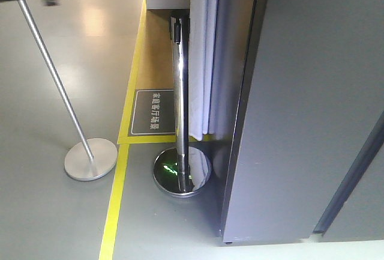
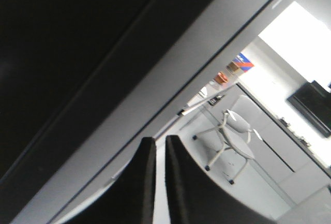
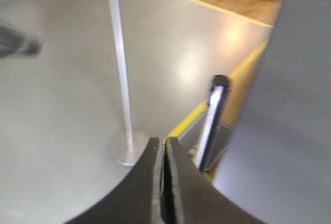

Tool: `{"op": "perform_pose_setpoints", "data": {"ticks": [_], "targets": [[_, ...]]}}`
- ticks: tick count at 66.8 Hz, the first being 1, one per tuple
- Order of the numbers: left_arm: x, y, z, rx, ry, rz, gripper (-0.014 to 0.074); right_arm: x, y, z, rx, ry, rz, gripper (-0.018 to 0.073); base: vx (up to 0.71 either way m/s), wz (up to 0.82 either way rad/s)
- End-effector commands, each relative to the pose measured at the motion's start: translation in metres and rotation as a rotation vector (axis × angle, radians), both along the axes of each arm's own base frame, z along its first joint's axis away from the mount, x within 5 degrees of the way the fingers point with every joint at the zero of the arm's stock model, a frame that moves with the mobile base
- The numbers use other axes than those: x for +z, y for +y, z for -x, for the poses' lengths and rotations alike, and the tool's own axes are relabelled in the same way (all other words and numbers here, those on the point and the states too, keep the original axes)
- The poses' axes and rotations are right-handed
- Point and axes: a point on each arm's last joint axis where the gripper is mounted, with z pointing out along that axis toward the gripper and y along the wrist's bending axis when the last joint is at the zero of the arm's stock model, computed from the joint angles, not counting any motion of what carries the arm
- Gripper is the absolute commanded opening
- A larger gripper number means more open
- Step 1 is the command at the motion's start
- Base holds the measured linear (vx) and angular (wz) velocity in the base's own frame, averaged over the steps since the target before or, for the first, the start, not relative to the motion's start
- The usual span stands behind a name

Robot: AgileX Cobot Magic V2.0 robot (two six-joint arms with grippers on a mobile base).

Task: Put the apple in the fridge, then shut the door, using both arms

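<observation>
The fridge (image 1: 300, 92) is a tall dark grey block filling the right of the front view. A slanted seam (image 1: 354, 176) runs across its lower right, and no white interior shows. The apple is out of view in every frame. My left gripper (image 2: 161, 140) has its black fingers nearly together with nothing between them, close beside a dark grey fridge panel (image 2: 155, 69). My right gripper (image 3: 165, 140) is shut and empty, high above the floor, with the grey fridge side (image 3: 289, 131) just to its right. A blurred part of one arm shows at the top left of the front view.
A chrome barrier post (image 1: 180, 92) on a round base (image 1: 182, 171) stands close to the fridge's left. A second slanted pole on a grey disc (image 1: 90, 159) is further left. Yellow floor tape (image 1: 120, 176), a floor sign (image 1: 153, 111), a white curtain (image 1: 204, 50). A white chair (image 2: 232, 136).
</observation>
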Motion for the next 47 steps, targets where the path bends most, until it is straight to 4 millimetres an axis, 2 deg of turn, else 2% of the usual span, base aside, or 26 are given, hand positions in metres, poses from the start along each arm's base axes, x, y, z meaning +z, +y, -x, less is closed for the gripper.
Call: {"op": "perform_pose_setpoints", "data": {"ticks": [1,13,22,32,40,47], "targets": [[0.049,0.017,0.033,0.012,-0.14,0.051,-0.0008,0.018,0.005,0.032,-0.001,-0.113,-0.022,-0.0004,0.0,0.0],[0.081,0.051,0.065,0.165,-0.247,0.007,-0.0008,-0.002,0.007,0.062,-0.055,-0.144,-0.019,-0.0004,0.0,0.0],[0.1,0.062,0.094,0.322,-0.317,-0.158,-0.0008,-0.024,0.007,0.094,-0.117,-0.187,-0.02,-0.0004,0.0,0.0],[0.114,0.063,0.126,0.49,-0.329,-0.345,-0.0008,-0.068,0.006,0.121,-0.195,-0.191,-0.022,-0.0004,0.0,0.0],[0.124,0.063,0.15,0.58,-0.324,-0.408,-0.0008,-0.108,0.005,0.145,-0.255,-0.178,-0.03,-0.0004,0.0,0.0],[0.129,0.06,0.17,0.619,-0.325,-0.433,-0.0008,-0.143,0.005,0.158,-0.284,-0.143,-0.022,-0.0004,0.0,0.0]]}}
